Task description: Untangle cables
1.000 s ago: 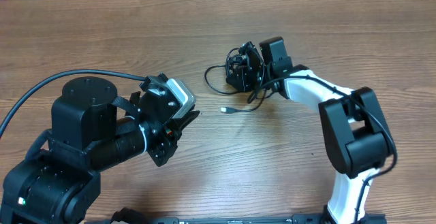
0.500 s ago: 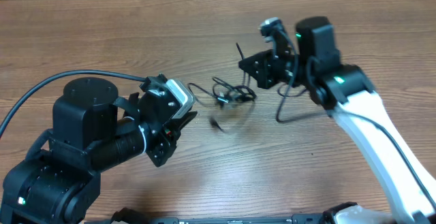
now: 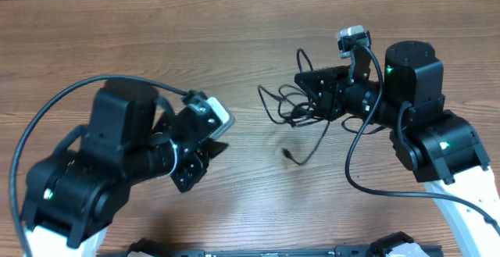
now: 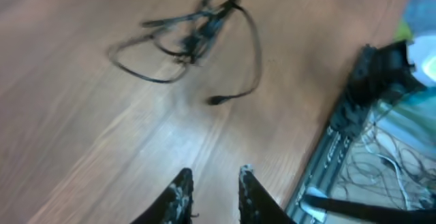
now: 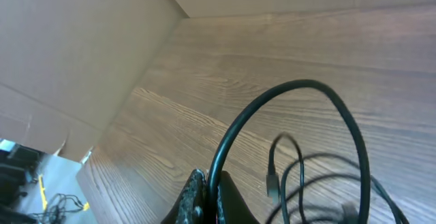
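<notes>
Altogether one bundle of cables (image 4: 204, 30), tight in right pincer (image 5: 207, 186); left pincer (image 4: 212, 183) narrowly open, empty.

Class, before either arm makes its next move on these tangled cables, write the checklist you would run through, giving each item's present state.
1. Right gripper shut on the cables: ok, a strand runs out from between its closed fingers.
2. Left gripper empty, with its jaws apart: ok.
3. Loose plug end visible in the left wrist view, ahead of the fingers: ok.
4. Strands separated: not ok, several loops cross in one bundle.
5. Bundle resting on the table or lifted off it: lifted off it.
</notes>
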